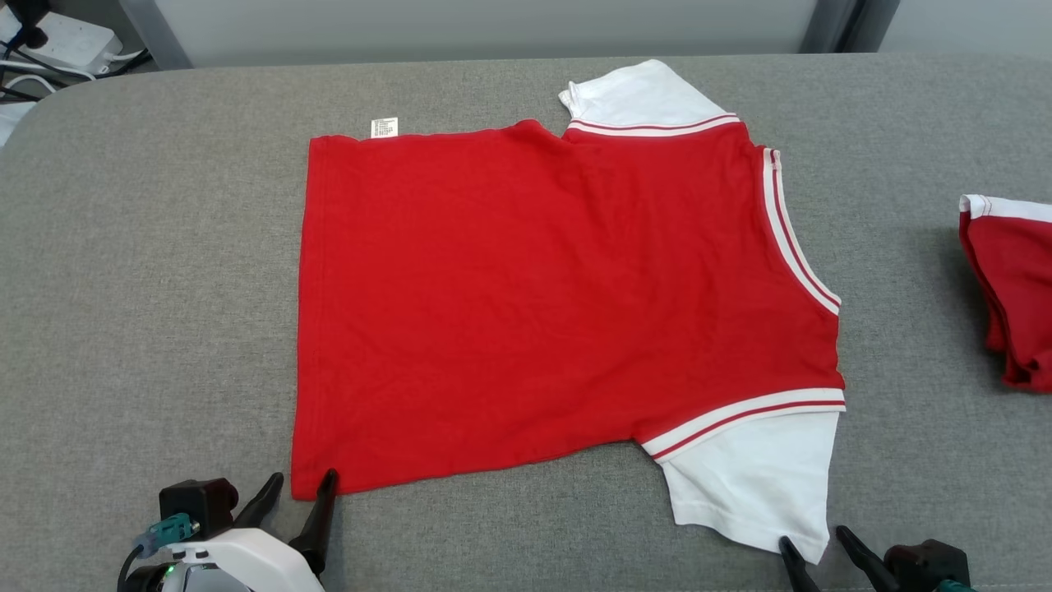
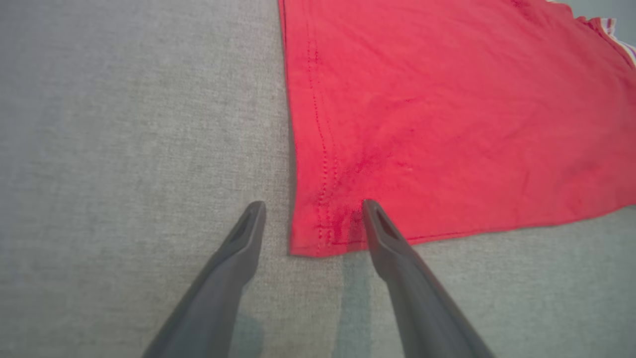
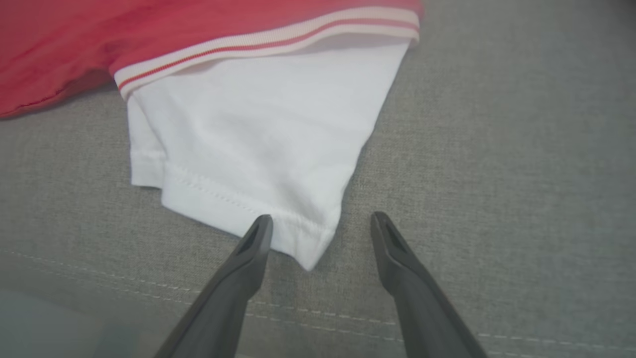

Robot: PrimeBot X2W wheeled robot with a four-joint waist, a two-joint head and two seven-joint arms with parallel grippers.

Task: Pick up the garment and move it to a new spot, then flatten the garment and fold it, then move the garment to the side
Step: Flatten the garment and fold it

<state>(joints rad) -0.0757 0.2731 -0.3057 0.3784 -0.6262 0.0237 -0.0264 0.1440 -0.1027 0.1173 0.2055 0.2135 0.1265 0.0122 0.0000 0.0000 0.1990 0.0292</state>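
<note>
Head view: the garment [image 1: 559, 304] lies spread flat on the grey padded surface [image 1: 148, 247], red body, white sleeves, neck toward my right, with a white label [image 1: 384, 127] poking out at the far hem. My left gripper [image 1: 304, 477] sits at the near hem corner and my right gripper [image 1: 814, 536] at the tip of the near sleeve [image 1: 756, 485]. Both are wide open, nothing held. A second red garment [image 1: 1015, 288] is bunched well apart at the far right, not my concern. Left wrist view: my fingers straddle the hem corner [image 2: 318, 233], one tip over red cloth, the other over bare grey. Can't tell if it's pressing the cloth. Right wrist view: the cuff corner [image 3: 303, 238] sits between my open fingers, one tip over the stitched edge. Handling call: thin knit, light, limp, no stiffness, so it will sag and drag wherever it's unsupported. Best holds are the doubled stitched edges, hem corner on the left, cuff on the right. Pinch both layers and lift the two ends together, or it'll skew and wrinkle.
</note>
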